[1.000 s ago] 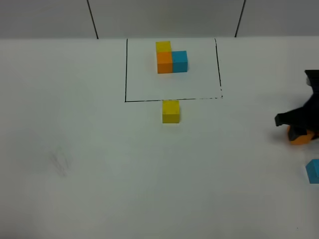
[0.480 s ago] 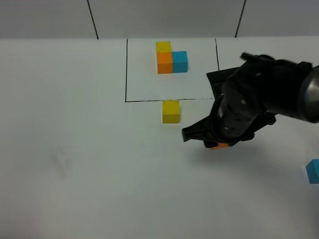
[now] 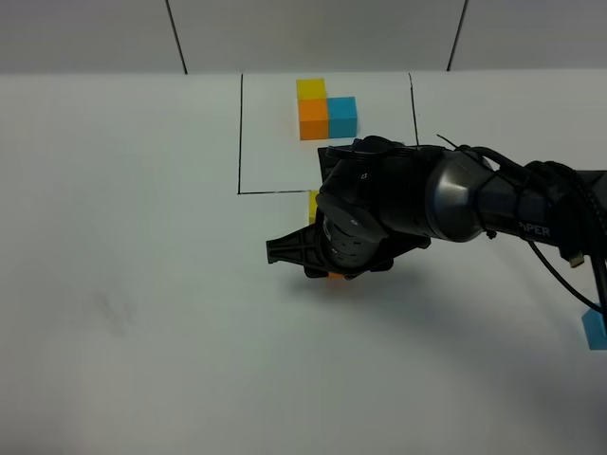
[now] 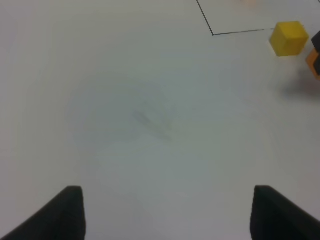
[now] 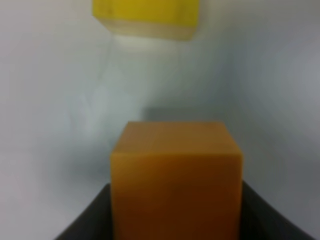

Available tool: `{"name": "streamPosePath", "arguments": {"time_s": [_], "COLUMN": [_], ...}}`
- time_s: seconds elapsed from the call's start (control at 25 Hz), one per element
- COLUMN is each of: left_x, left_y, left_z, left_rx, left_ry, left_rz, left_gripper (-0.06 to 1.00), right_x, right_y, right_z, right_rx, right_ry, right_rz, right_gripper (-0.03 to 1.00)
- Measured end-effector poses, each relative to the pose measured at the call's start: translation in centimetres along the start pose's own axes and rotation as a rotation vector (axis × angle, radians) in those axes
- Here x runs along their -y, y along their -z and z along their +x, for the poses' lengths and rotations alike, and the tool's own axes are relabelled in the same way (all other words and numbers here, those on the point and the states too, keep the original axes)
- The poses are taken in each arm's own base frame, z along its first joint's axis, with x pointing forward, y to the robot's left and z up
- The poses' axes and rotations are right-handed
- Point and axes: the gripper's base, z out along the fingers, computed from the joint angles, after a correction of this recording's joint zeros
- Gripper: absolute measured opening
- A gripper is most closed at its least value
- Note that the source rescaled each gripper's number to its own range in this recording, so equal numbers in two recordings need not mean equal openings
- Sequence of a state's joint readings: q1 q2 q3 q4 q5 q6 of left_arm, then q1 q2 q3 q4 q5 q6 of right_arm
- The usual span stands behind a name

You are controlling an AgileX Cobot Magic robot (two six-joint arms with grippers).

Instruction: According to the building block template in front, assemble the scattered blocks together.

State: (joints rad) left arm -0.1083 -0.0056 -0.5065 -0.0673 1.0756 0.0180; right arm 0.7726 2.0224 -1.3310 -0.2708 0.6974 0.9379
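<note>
The building block template (image 3: 322, 106), yellow, orange and blue cubes in an L, sits inside the black drawn rectangle (image 3: 240, 133) at the back. My right gripper (image 3: 334, 273) reaches across the middle and is shut on the orange cube (image 3: 336, 277) (image 5: 176, 180), held low just in front of the loose yellow cube (image 3: 311, 206) (image 5: 146, 17). The arm hides most of that yellow cube from above. The loose blue cube (image 3: 595, 330) lies at the far right edge. My left gripper (image 4: 167, 215) is open over bare table, with the yellow cube (image 4: 289, 38) and the orange cube (image 4: 315, 62) far from it.
The right arm's dark body (image 3: 446, 199) and its cable (image 3: 569, 256) stretch from the right edge across the middle of the white table (image 3: 142, 284). A faint smudge (image 3: 119, 308) marks the table's left part.
The right arm has swept from the right edge leftwards, carrying the orange cube to just in front of the yellow cube. It now covers most of the yellow cube. The left gripper is unchanged.
</note>
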Motion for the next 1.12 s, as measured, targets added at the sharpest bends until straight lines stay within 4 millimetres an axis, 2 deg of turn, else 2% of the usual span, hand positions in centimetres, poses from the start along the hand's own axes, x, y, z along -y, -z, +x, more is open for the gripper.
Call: {"name": "streamPosePath", "arguments": {"time_s": [0.2,0.44,0.76,1.12], "left_x": [0.0,0.0,0.0,0.0], "left_y": [0.0,0.0,0.0,0.0], "left_z": [0.0,0.0,0.0,0.0], "left_rx": [0.000,0.000,0.000,0.000], "left_ry": [0.000,0.000,0.000,0.000], "left_rz": [0.000,0.000,0.000,0.000], "left_gripper": [0.51,0.51,0.51,0.51], "right_x": [-0.8,-1.1,-1.8,-1.3], "right_y": [-1.0,-3.0,-3.6,-3.8], "right_z": [-0.5,-0.2,-0.9,-1.5], "right_rx": [0.012,-0.010,0.001,0.011], "right_ry": [-0.003,0.004,0.012,0.000], "right_rz": [-0.023,-0.014,-0.015,-0.013], "right_gripper": [0.03,0.03,0.03,0.03]}}
